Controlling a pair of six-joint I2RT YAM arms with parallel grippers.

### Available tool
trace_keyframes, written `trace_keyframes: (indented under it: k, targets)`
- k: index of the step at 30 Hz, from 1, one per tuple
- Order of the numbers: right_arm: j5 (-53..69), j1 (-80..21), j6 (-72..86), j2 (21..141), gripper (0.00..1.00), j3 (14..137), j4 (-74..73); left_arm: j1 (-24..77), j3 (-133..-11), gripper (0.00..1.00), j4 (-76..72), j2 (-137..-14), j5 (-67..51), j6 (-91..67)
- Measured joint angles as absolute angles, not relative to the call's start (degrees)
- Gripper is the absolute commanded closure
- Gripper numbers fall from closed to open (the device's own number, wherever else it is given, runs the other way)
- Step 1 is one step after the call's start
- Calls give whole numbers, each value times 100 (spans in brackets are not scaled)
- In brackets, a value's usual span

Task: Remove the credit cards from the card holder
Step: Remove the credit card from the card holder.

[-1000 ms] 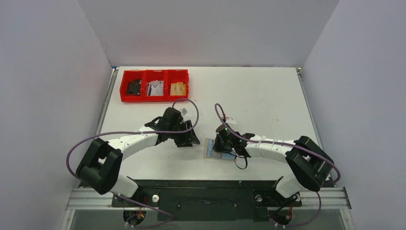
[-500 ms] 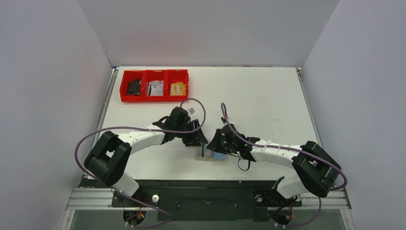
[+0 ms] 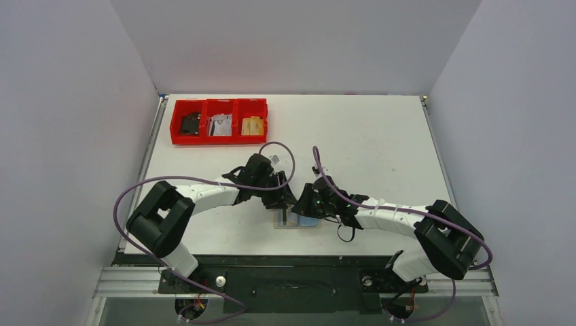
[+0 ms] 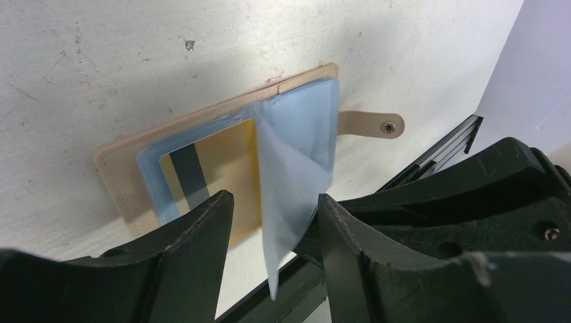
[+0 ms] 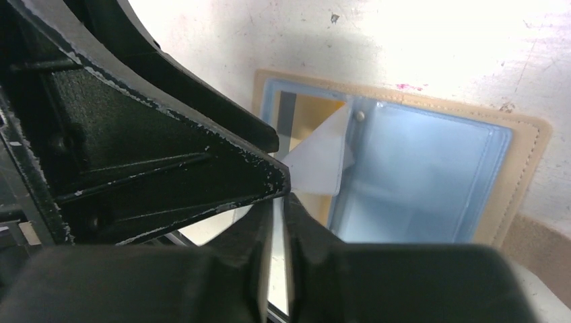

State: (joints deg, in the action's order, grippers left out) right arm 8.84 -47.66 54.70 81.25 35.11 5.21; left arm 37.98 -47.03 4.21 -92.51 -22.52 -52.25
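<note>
The tan card holder [image 3: 296, 224] lies open on the table near the front edge, its pale blue plastic pockets facing up [image 4: 114, 161] [image 5: 525, 168]. One credit card [image 4: 222, 161] [image 5: 313, 111], gold with a dark stripe, sits in a pocket. A clear plastic flap [image 4: 289, 175] [image 5: 320, 165] stands lifted off that pocket. My right gripper [image 3: 299, 206] [image 5: 283, 195] pinches the flap's edge at its fingertips, with only a hair of a gap between them. My left gripper [image 3: 281, 202] [image 4: 273, 198] is open above the holder, and the flap rises between its fingers.
A red three-compartment tray [image 3: 219, 102] with small items stands at the back left. The holder's tan strap with a snap [image 4: 370, 124] sticks out to one side. The table's front rail [image 3: 292, 261] runs just below the holder. The two grippers are nearly touching.
My left gripper has come right and nearer, over the holder. The right gripper has slid to the holder's left part and raised the flap. The holder has shifted a little left.
</note>
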Motion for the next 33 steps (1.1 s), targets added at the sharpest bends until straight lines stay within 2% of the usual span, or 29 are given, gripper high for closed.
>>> trace_keyframes:
  k: [3,7,20,33]
  targets:
    - [882,-4766,5468,8125,72,3511,454,3859,-4703,47,353,-9310,-2158,-5262]
    - [825,-4766,5448,8114,66,3511,244,3942,-4703,44,274,-9384,-2058,-5347]
    - [342,-4770,5284,7258,59,3514,-639,4187,-4864,37,60,-9485,-2005,-5518]
    - [-425,-4770,5159,6143,59,3535,-1579,4473,-5271,36,23,-9682,-2016,-5566]
